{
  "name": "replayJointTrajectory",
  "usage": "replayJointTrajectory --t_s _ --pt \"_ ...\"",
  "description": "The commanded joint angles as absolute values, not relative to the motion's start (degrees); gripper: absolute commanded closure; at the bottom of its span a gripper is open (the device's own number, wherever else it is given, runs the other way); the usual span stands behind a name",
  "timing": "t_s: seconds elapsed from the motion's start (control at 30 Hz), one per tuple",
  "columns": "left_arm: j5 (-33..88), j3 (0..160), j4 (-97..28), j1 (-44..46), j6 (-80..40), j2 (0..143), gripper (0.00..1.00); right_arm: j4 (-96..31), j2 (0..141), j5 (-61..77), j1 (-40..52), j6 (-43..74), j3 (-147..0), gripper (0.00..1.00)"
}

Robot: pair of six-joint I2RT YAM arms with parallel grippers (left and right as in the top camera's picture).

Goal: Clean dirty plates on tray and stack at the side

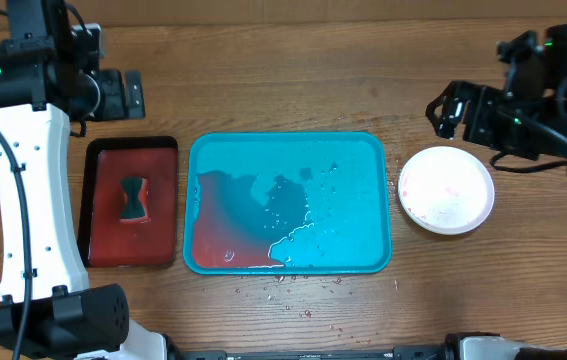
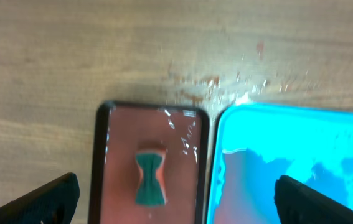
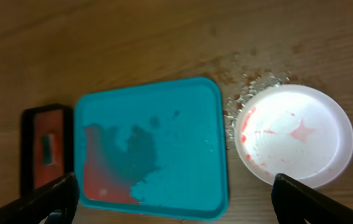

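Evidently the washing part is nearly over: the tray [image 1: 288,137] lies empty of crockery in the middle of the tabletop [image 1: 293,60], with reddish water pooled over its left and near portions. The plates [image 1: 446,189] sit off the tray, just beside its right edge, as one pile. Only the white top one shows its face, and we cannot count what lies under it. That spot makes sense as the stacking place, close enough for a short carry yet clear of the dirty water.

The right wrist view shows faint red smears on that top plate, so we judge it may want another wipe. The sponge [image 1: 134,198] rests in the small dark-red tray [image 1: 98,200] on the left, within reach of the left arm, which presumably does the scrubbing.

The left gripper [image 1: 131,94] hovers beyond the dark-red tray, spread wide and holding nothing. The right gripper [image 1: 445,110] hangs beyond the plates, equally wide and empty.
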State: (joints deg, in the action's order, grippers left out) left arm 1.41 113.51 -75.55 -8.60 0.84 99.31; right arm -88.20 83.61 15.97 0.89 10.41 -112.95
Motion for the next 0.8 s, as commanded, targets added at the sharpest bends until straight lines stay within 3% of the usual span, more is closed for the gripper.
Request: replayJointTrajectory --t_s 0.0,0.47,0.63,0.77 --pt "2.6 114.2 -75.0 -8.6 0.9 99.5 0.0 -88.8 82.4 20.3 1.0 8.9 -117.0 0.0" --pt "2.6 114.1 -75.1 -8.6 0.9 99.6 0.0 -88.2 81.8 17.8 1.0 8.7 -116.9 0.0" --pt "2.6 114.1 -75.1 -8.6 0.9 99.6 0.0 -76.6 73.8 16.1 2.3 2.8 -108.7 0.0" --pt "2.6 114.1 -75.1 -8.6 0.9 99.6 0.0 -62.2 63.6 16.1 3.1 -0.8 -92.5 0.0"
